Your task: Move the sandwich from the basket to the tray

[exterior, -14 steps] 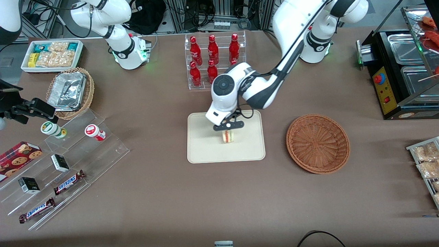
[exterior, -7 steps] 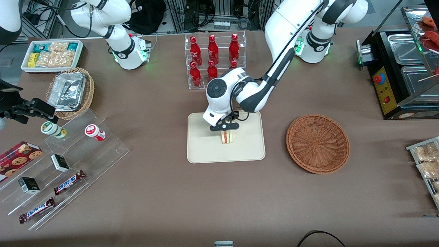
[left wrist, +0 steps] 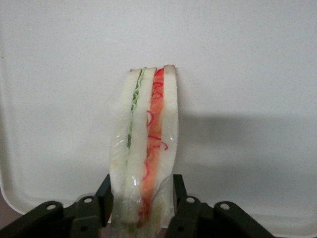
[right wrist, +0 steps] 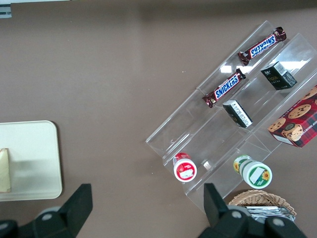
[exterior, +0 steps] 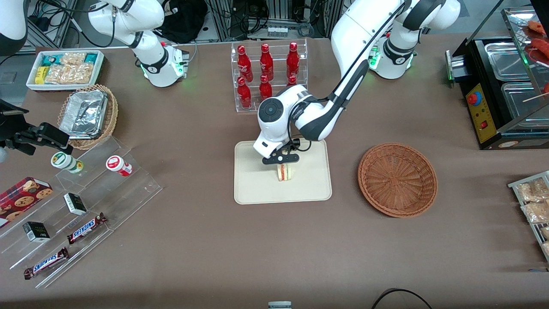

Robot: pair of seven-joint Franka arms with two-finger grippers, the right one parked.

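- sandwich (exterior: 285, 172) stands on edge near the middle of the tray (exterior: 253, 189), at the centre of the front view frame; its bread and red and green filling layers show end-on.
- gripper (exterior: 282, 165) sits directly above the sandwich, its fingers (left wrist: 179, 191) pressed against both bread faces in the left wrist view, so it is clamped on the sandwich.
- in the left wrist view the sandwich (left wrist: 145, 148) runs upright against the pale tray surface (left wrist: 237, 64), with a shadow falling beside it.
- basket (exterior: 398, 179) lies to the right of centre in the front view, well apart from the tray, toward the working arm's end of the table, with nothing inside.
- rack of red bottles (exterior: 266, 68) stands in the upper middle of the front view, farther from the camera than the tray.
- lighter wicker basket with a foil tray (exterior: 88, 115) sits at the left of the front view, toward the parked arm's end.
- snickers bars (exterior: 85, 227) lie on a clear stepped stand (exterior: 128, 189) in the lower left.
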